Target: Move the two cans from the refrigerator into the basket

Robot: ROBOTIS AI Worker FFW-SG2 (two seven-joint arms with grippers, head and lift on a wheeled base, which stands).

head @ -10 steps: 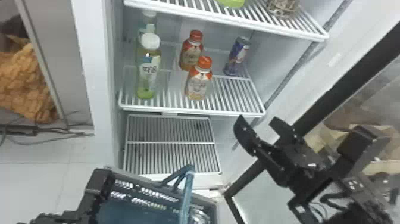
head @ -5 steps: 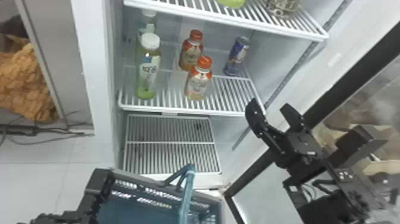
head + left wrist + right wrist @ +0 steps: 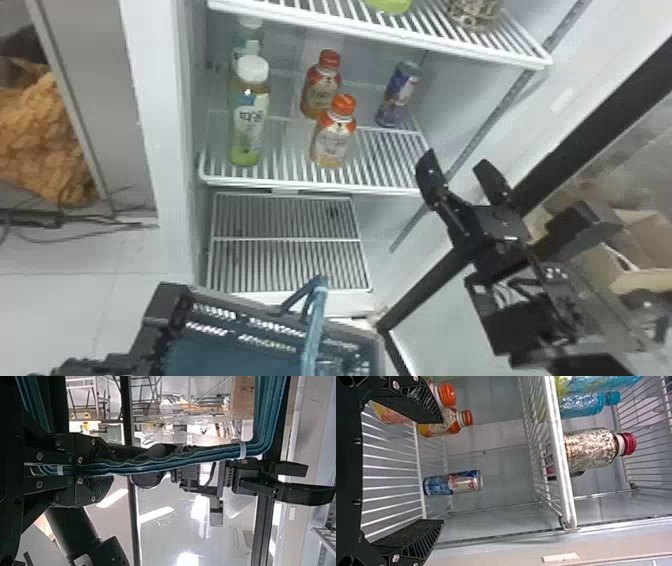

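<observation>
My right gripper (image 3: 454, 165) stands open at the fridge's right side, in front of and right of the middle shelf. The blue-and-silver can (image 3: 398, 94) stands upright at the right rear of that shelf, untouched. In the right wrist view the can (image 3: 453, 483) is beyond the open right gripper (image 3: 441, 471), with a gap to both fingers. In the left wrist view my left gripper (image 3: 81, 470) is shut on the teal basket handle. The basket (image 3: 225, 300) is in front of the fridge bottom, its handle (image 3: 315, 325) raised; something shiny inside is unclear.
Left of the can, orange-capped bottles (image 3: 334, 142) and a white-capped green bottle (image 3: 248, 115) share the shelf. The upper shelf (image 3: 380, 37) overhangs them. The open door's black frame (image 3: 555, 155) runs behind my right arm.
My right gripper has moved up and slightly right in the head view, toward the can's shelf level, staying open. The can and bottles have not moved.
</observation>
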